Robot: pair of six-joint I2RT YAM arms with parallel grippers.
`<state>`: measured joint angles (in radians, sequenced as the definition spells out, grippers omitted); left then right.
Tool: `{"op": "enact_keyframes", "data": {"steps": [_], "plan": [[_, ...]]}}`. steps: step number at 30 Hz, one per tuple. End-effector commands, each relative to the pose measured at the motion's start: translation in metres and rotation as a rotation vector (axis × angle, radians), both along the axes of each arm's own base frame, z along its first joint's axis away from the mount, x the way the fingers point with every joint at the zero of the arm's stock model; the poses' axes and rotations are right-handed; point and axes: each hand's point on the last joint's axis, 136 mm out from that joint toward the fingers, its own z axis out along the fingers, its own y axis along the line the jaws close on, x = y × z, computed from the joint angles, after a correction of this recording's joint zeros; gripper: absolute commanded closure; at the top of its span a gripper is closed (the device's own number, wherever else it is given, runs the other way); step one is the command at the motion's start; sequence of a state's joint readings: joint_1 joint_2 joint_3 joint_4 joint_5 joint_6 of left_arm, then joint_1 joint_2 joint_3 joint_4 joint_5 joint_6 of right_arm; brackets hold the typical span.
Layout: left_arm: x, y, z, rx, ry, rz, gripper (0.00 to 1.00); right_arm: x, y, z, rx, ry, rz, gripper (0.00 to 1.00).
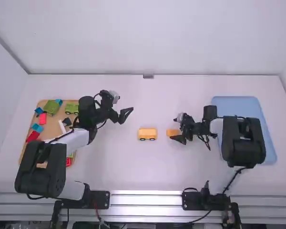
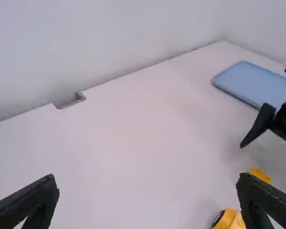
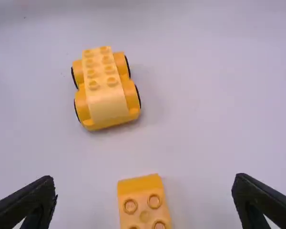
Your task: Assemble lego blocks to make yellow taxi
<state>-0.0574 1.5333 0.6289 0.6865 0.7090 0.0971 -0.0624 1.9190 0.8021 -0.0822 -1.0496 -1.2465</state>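
Note:
The yellow car base [image 1: 147, 133] stands on its wheels at mid-table; in the right wrist view this car base [image 3: 105, 88] shows studs along its top. A yellow brick [image 1: 172, 132] lies on the table to its right, and the same brick [image 3: 144, 202], studs up, is between the spread fingers of my right gripper [image 3: 144, 198], not gripped. In the high view my right gripper [image 1: 179, 130] is around that brick, open. My left gripper [image 1: 126, 115] is up and left of the car base, open with nothing in it; its fingers stand wide apart in the left wrist view [image 2: 148, 195].
A wooden tray [image 1: 51, 129] at the left holds several coloured bricks and a green vehicle piece [image 1: 71, 108], partly behind the left arm. A blue tray [image 1: 238, 106] lies at the right under the right arm. The back wall rises behind the table.

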Motion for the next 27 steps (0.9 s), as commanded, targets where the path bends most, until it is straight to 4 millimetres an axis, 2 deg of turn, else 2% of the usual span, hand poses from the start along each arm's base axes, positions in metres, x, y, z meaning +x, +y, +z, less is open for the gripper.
{"op": "enact_keyframes", "data": {"steps": [1, 6, 11, 13, 17, 20, 24, 27], "plan": [[-0.002, -0.001, -0.003, 0.000, 0.004, -0.009, 0.01, 0.014, -0.002, -0.003, 0.023, -0.012, 0.007, 0.01], [-0.002, -0.001, -0.003, 0.000, 0.007, -0.009, 0.01, 0.018, -0.008, -0.021, 0.020, -0.005, 0.033, 0.02], [-0.002, -0.001, -0.003, 0.000, 0.007, -0.009, 0.01, 0.003, -0.014, -0.025, 0.001, -0.043, 0.113, 0.01], [-0.002, -0.001, -0.003, 0.000, 0.007, -0.009, 0.01, 0.001, -0.016, -0.030, -0.025, -0.042, 0.119, 0.06], [-0.002, -0.001, -0.003, 0.000, 0.005, -0.009, 0.01, 0.000, -0.020, -0.038, -0.074, -0.011, 0.109, 0.08], [-0.002, -0.001, -0.003, 0.000, 0.004, -0.009, 0.01, -0.001, -0.016, -0.039, -0.083, -0.015, 0.124, 0.09], [-0.003, -0.002, -0.002, -0.004, 0.007, -0.013, 0.01, 0.000, -0.012, -0.037, -0.059, -0.028, 0.131, 0.19], [-0.002, -0.002, -0.002, -0.005, 0.008, -0.011, 0.01, 0.001, -0.009, -0.044, -0.030, -0.030, 0.130, 0.14]]}}
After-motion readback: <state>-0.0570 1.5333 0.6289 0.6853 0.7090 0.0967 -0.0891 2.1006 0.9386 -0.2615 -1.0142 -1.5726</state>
